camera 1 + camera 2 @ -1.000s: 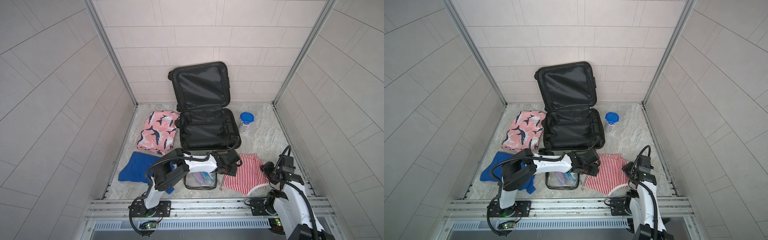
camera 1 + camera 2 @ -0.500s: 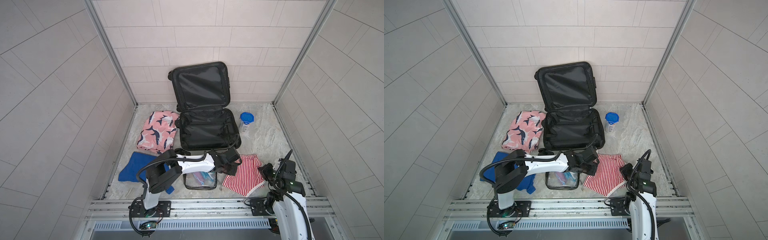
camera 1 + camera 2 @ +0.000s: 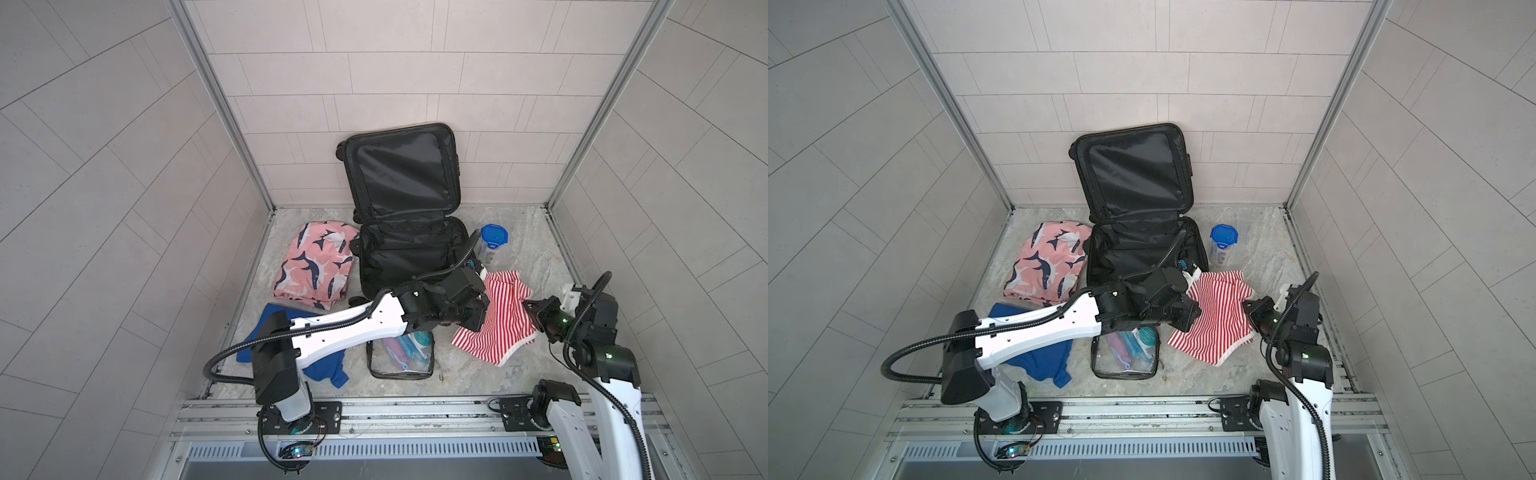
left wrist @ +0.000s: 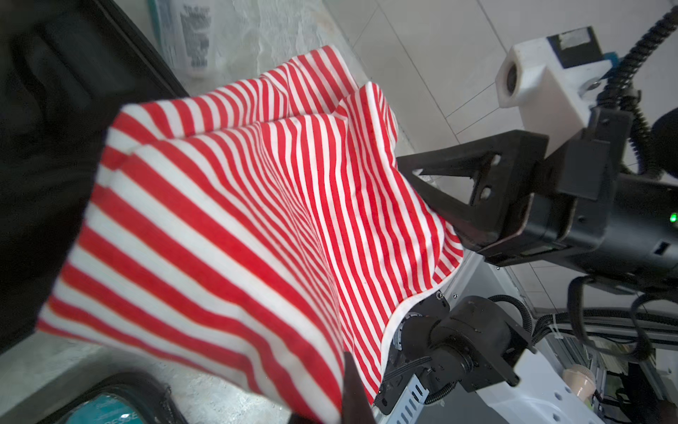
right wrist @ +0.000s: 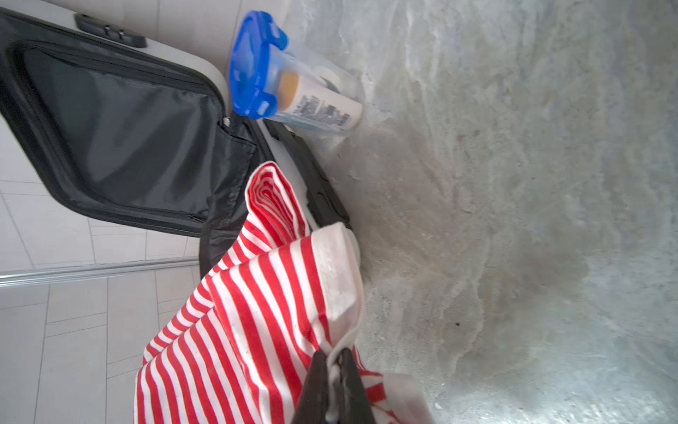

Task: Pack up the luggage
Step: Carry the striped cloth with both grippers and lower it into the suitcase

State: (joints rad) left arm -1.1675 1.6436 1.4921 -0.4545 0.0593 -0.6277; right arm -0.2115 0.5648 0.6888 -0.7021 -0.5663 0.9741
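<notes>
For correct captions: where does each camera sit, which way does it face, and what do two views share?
Top views: overhead on the robot's side, looking down at the open luggage; left gripper and right gripper show.
Left wrist: arm-mounted, facing striped garment and right gripper; own fingertip shows.
Right wrist: arm-mounted, facing luggage, blue-lidded container; own fingertips show.
All share the garment.

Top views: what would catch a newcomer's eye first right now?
The red-and-white striped garment stands out, stretched between the left gripper and right gripper, both shut on its edges, front right of the floor. Behind it the luggage lies open and empty, lid against the back wall.
</notes>
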